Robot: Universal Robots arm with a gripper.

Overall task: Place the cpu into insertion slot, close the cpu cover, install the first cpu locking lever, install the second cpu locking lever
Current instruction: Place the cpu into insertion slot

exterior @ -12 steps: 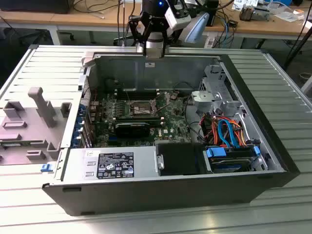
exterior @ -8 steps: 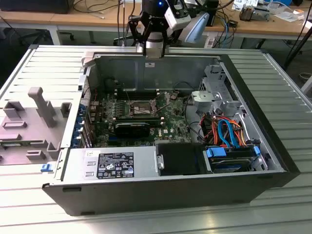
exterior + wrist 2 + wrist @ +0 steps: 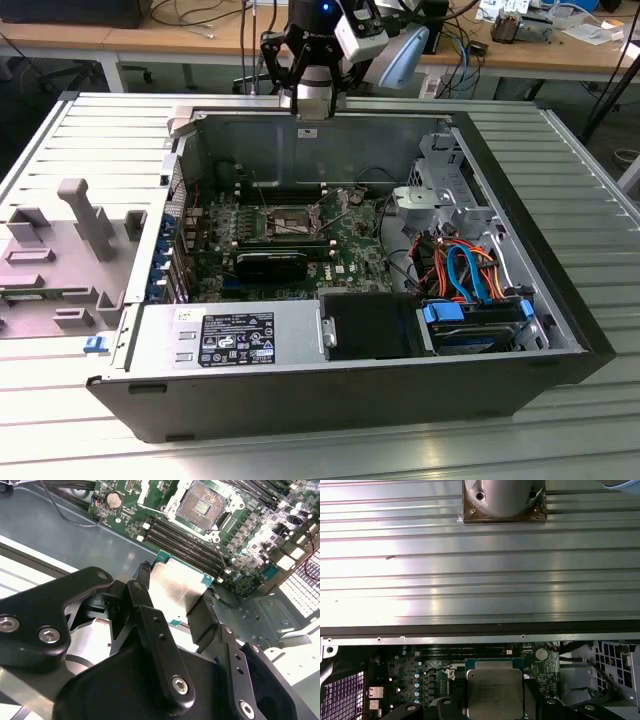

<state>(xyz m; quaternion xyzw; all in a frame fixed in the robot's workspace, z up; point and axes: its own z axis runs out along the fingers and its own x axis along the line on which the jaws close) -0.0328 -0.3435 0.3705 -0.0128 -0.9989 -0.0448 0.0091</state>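
In the exterior view my arm (image 3: pixel 314 55) hangs over the back wall of the open computer case (image 3: pixel 330 395), which rests on the ribbed metal table (image 3: pixel 580 190). Down inside, the insertion slot (image 3: pixel 284 222) sits on the green circuit board (image 3: pixel 350 250), with a long black block (image 3: pixel 270 265) just in front of it.

In the second wrist view my hand (image 3: pixel 174 602) is clenched on the cpu (image 3: pixel 175 585): one finger (image 3: pixel 142 597) presses on one edge, the other on the opposite edge, and the chip's silver-grey top faces the camera. The chip is held in the air, well apart from the insertion slot (image 3: pixel 202 504), whose dark centre lies bare inside its silvery rim. Rows of black memory slots (image 3: pixel 185 542) lie between slot and chip.

In the first wrist view the cpu (image 3: pixel 495 687) sits gripped in my hand (image 3: pixel 495 704), over the circuit board (image 3: pixel 410 675), with a round coin cell (image 3: pixel 541 654) nearby and the ribbed table (image 3: pixel 470 580) beyond the case wall.
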